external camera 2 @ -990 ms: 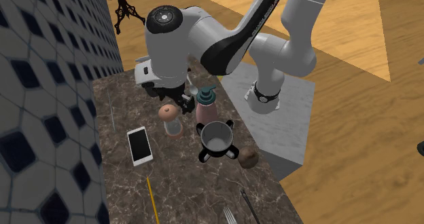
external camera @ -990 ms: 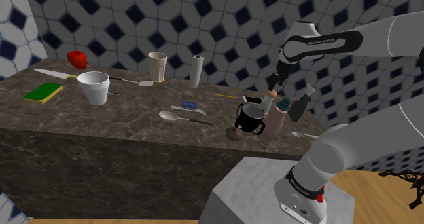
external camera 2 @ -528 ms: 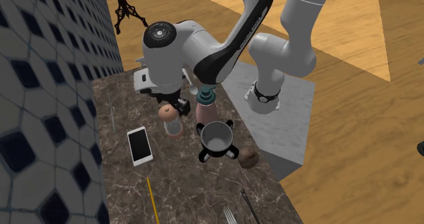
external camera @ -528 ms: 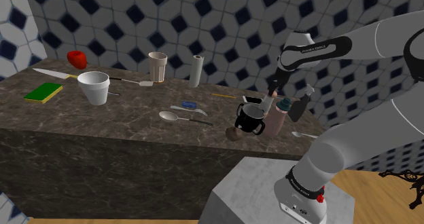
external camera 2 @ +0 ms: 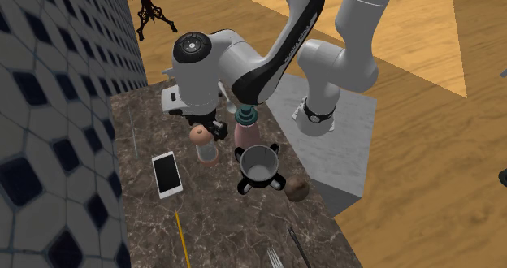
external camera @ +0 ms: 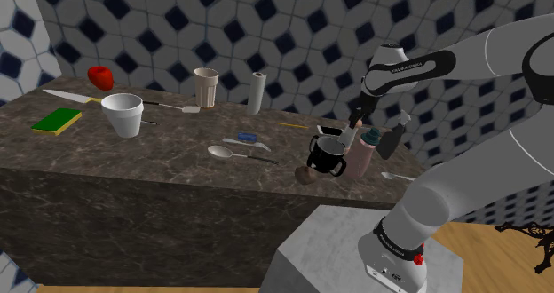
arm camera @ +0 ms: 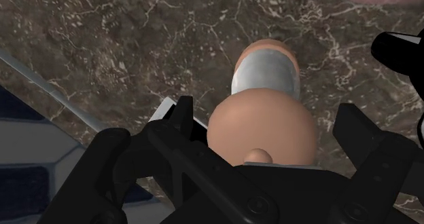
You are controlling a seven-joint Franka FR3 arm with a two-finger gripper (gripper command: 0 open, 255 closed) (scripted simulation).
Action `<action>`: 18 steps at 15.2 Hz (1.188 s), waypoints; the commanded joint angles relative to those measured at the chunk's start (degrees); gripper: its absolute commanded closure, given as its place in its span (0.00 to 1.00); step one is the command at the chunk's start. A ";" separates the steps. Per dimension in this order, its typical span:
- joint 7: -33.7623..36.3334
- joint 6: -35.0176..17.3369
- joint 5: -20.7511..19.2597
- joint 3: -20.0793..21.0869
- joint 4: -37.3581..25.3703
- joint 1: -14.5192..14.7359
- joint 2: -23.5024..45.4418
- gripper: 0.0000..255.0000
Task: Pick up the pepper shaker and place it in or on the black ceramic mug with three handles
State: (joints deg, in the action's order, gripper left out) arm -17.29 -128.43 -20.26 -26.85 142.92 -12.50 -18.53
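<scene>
Straddling the shaker's (arm camera: pixel 266 100) domed cap, the gripper (arm camera: pixel 266 126) has its fingers (arm camera: pixel 178 117) spread wide, one on each side. A gap shows between each tip and the cap, so nothing is clasped. The hand points straight down, with the cap's small knob right under the palm.

In the second exterior view the gripper (external camera 2: pixel 210 128) hangs from a big white wrist joint directly over the shaker (external camera 2: pixel 205 146). In the shoulder view the arm (external camera: pixel 479 56) rises from the stand (external camera: pixel 337 247), leaves the frame and comes back in from that view's right. Its forearm is nearly level, and the wrist bends down to the gripper (external camera: pixel 357 120).

The shaker (external camera: pixel 353 130) stands upright on the dark marbled counter (external camera 2: pixel 219 218) — tan rounded cap, pale grey middle, tan base. A pink bottle (external camera 2: pixel 246 134) with a teal top is just beside it, and a white phone (external camera 2: pixel 168 175) lies near its other side. The mug (external camera 2: pixel 258 167) is dark with a grey inside and three handles. It sits close to the bottle and apart from the shaker, with nothing in it.

Farther along the counter in the shoulder view lie a spoon (external camera: pixel 233 153) and a white cup (external camera: pixel 122 114), with a blue-and-white tiled wall (external camera: pixel 293 34) behind.
</scene>
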 commanded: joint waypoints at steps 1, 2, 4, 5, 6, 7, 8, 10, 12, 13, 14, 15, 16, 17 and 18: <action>0.00 0.00 0.00 0.00 0.00 0.00 0.00 0.00; 0.00 0.00 0.00 0.00 0.00 0.00 0.00 1.00; 0.00 -0.01 0.00 0.00 0.01 0.00 0.00 1.00; 0.00 -0.02 -0.01 0.00 0.02 0.00 0.00 1.00; -0.01 -0.02 0.00 -0.01 0.01 0.00 0.01 1.00; 0.00 -0.04 0.00 -0.01 0.03 0.00 0.02 1.00; 0.00 -0.04 -0.01 -0.01 0.04 -0.01 0.00 1.00; 0.00 -0.03 -0.03 -0.01 0.06 -0.02 -0.04 1.00; -0.06 0.87 0.03 0.15 -0.43 0.00 -0.46 1.00; -0.12 1.74 0.08 0.31 -0.87 0.01 -0.89 1.00; -0.18 2.61 0.13 0.47 -1.33 0.02 -1.32 1.00; -0.25 3.48 0.18 0.62 -1.80 0.03 -1.73 1.00; -0.32 4.34 0.24 0.78 -2.28 0.04 -2.12 1.00; -0.39 5.19 0.30 0.94 -2.77 0.05 -2.49 1.00; -0.47 6.04 0.37 1.09 -3.27 0.06 -2.84 1.00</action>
State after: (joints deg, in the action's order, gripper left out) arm -17.64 -123.13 -19.98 -25.86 140.16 -12.46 -21.15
